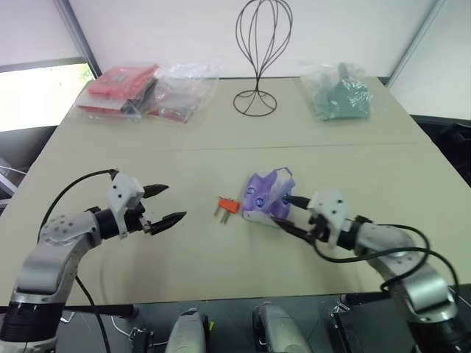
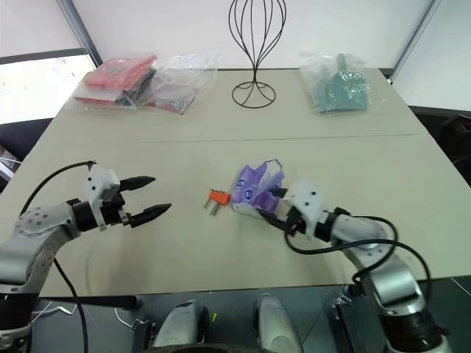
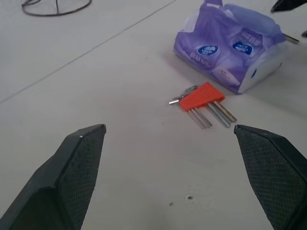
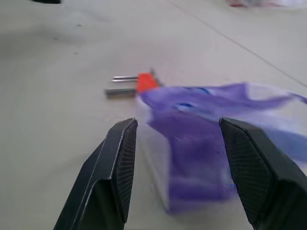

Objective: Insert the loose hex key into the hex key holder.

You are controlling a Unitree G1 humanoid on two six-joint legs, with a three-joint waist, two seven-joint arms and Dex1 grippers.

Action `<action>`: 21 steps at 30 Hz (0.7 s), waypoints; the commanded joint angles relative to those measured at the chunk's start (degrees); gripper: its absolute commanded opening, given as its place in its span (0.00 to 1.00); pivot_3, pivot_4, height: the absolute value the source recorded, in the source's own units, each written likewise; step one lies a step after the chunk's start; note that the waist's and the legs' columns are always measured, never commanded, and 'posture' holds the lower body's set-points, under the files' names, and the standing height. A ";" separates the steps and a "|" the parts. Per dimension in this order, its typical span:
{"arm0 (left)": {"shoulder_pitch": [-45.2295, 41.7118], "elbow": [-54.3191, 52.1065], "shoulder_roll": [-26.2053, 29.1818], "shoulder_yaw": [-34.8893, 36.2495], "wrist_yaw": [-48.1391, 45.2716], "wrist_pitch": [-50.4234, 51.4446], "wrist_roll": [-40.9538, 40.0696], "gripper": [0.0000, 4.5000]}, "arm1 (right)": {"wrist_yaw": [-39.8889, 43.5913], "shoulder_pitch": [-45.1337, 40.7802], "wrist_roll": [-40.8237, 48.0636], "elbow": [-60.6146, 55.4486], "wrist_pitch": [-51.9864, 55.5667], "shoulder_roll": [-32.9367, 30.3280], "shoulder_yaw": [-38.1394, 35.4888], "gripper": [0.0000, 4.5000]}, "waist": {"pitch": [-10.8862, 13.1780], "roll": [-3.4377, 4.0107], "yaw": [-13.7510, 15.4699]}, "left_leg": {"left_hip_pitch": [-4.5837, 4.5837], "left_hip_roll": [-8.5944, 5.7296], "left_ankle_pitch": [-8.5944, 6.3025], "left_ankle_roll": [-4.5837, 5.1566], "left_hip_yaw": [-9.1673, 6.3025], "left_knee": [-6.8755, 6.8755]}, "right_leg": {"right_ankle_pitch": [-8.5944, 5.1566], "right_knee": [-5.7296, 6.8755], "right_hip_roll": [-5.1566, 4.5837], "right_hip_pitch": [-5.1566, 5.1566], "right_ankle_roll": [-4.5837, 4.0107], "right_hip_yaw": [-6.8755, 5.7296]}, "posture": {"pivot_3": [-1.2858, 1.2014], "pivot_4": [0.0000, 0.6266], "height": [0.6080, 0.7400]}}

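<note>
Hex key holder (image 1: 229, 206) lay mid-desk (image 1: 353, 169), beside purple packet (image 1: 266, 195). Left hand (image 1: 163, 204) hovered wide, empty, well apart. Right hand (image 1: 291, 215) half-spread against packet, which blocked loose key. Wire stand (image 1: 259, 55), bagged items (image 1: 147, 92) behind.

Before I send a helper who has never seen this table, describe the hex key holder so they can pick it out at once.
On the beige table, look near the middle, in front of the black wire stand. The hex key holder lies beside the purple packet, on its left. It is a small orange-red block with short grey keys sticking out, much smaller than the soft packet.
</note>
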 commanded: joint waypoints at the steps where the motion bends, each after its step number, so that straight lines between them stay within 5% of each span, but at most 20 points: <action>1: -0.76 0.00 -0.25 0.89 0.57 -1.09 0.03 1.00 | 0.62 -1.94 -2.90 0.91 -2.40 0.25 2.80 0.62 | 0.00 0.00 -0.02 | 0.00 0.00 0.00 0.00 0.02 0.02 | 0.00 0.00 -0.01 0.00 0.01 0.00 | 0.52 0.24 1.00; 10: 1.10 -2.32 -3.29 0.26 4.00 -1.29 0.62 1.00 | -5.72 -5.73 -16.24 14.28 -11.02 0.98 7.06 0.62 | 0.02 -0.03 -0.17 | 0.04 0.00 0.00 0.00 0.01 0.32 | -0.01 0.41 -0.01 -0.02 0.00 0.01 | 0.52 0.24 1.00; 13: 1.18 -1.91 -4.00 0.30 4.66 -1.68 1.10 1.00 | -6.04 -5.31 -16.90 15.03 -12.89 1.66 6.56 0.42 | 0.02 -0.03 -0.19 | 0.09 0.01 0.00 0.00 0.00 0.38 | 0.00 0.53 0.01 -0.02 -0.01 0.01 | 0.52 0.24 1.00; 17: 1.35 -1.22 -4.27 0.17 4.72 -2.23 1.54 1.00 | -5.99 -4.99 -15.73 13.64 -13.68 2.44 4.83 0.01 | 0.02 -0.03 -0.19 | 0.09 0.01 0.01 0.00 -0.01 0.43 | 0.00 0.58 0.01 -0.02 -0.01 0.02 | 0.52 0.24 1.00; 21: 0.93 0.26 -4.44 -0.20 4.60 -3.12 2.12 1.00 | -6.39 -5.03 -14.25 12.29 -13.92 3.25 2.89 0.01 | 0.02 -0.03 -0.19 | 0.07 0.00 0.00 0.00 -0.01 0.43 | 0.00 0.56 0.01 -0.02 -0.01 0.03 | 0.52 0.24 1.00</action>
